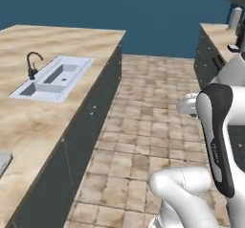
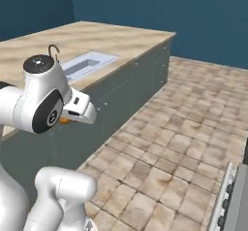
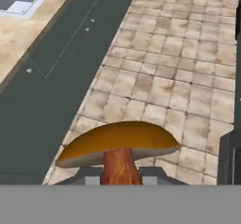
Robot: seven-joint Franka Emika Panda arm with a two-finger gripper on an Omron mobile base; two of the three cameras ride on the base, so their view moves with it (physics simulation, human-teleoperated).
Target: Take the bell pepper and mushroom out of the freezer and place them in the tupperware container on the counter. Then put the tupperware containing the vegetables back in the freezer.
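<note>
Mushroom cap smooth, slightly glossy; counter marbled stone, matt; floor perhaps rough tile.

A dark blue wall is closing off the far end of the room. Brown and tan stone tiles are covering the floor in an aisle. A white sink with a black tap is sitting in the marbled top. Dark cabinets are standing across the aisle.

a rendered kitchen: marbled counter, sink with faucet, tiled floor
</note>
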